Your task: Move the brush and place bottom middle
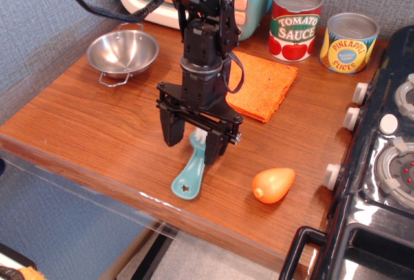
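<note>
The light-blue brush (pixel 190 175) lies on the wooden counter (pixel 97 125) near its front edge, about mid-width. Its rounded end with the star-shaped hole points toward the front, and its white bristle end (pixel 199 139) sits between my fingers. My black gripper (pixel 193 143) points straight down over that bristle end. The jaws stand apart, with a gap showing between the left finger (pixel 170 129) and the brush. The brush appears to rest on the wood.
An orange cloth (pixel 262 86) lies behind the gripper. A steel bowl (pixel 123 52) is at the back left, two cans (pixel 295 22) at the back right. An orange fruit (pixel 273 184) lies to the right front. A stove (pixel 381 163) borders the right edge.
</note>
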